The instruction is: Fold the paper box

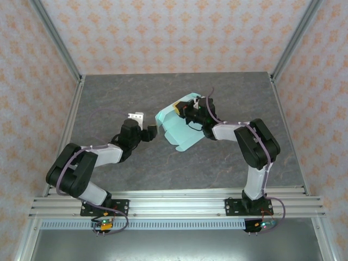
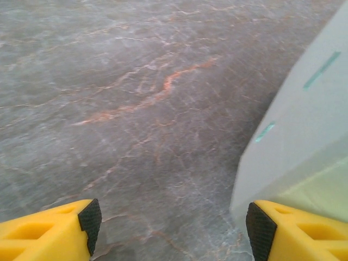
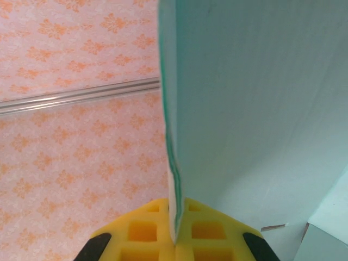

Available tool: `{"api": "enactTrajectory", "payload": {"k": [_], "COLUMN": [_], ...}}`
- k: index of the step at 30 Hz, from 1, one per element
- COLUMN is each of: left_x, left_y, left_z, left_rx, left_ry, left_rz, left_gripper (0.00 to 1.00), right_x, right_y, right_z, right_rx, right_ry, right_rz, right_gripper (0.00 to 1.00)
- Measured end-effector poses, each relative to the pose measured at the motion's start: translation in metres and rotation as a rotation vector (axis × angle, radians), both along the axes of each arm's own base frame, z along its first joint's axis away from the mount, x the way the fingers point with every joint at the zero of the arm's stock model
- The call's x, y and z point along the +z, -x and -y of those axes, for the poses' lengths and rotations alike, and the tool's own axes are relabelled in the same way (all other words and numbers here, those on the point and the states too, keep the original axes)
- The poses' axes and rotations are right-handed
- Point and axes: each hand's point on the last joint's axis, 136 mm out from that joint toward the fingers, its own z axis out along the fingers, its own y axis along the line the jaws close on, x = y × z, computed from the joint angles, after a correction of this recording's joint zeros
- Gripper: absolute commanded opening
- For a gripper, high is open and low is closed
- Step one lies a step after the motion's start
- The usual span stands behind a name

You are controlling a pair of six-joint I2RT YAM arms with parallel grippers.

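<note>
Pinching the box [image 3: 244,109] by one edge, the right end effector [image 3: 175,228] is clamped on it; the left end effector [image 2: 173,225] stands wide over the bench [image 1: 109,98], just beside the box.

The table [image 1: 136,168] has a dark grey top veined like marble, with an orange-brown streak [image 2: 157,95] across it. Pink wallpaper [image 1: 163,32] with an orange motif backs 3 sides. Aluminium rails [image 1: 174,200] run along the near edge, and 2 slanted posts [image 1: 57,41] rise from the far corners.
</note>
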Motion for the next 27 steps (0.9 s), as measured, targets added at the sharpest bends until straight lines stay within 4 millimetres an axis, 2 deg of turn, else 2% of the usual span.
{"api": "enactTrajectory", "payload": {"k": [2,6,14,24,27], "left_x": [-0.003,-0.006,-0.007,0.008,0.007], "left_y": [-0.001,-0.005,-0.009,-0.005,-0.006], "left_z": [0.003,0.010,0.022,0.056,0.061], "left_rx": [-0.017,-0.051,-0.110,-0.201,-0.203], "left_ry": [-0.005,-0.018,-0.010,0.019,0.017], "left_rz": [0.003,0.006,-0.005,0.033,0.042], "left_gripper": [0.70,0.55,0.47,0.47,0.54], "right_x": [-0.006,-0.018,-0.023,-0.028,-0.030], "right_y": [-0.001,-0.003,-0.005,0.000,0.001], "right_z": [-0.001,-0.003,-0.002,-0.003,-0.003], "right_rx": [0.002,0.010,0.010,0.036,0.035], "right_ry": [0.001,0.011,-0.008,-0.023,-0.024], "right_rz": [0.000,0.004,0.039,0.054,0.056], "right_gripper": [0.00,0.00,0.00,0.00,0.00]}}
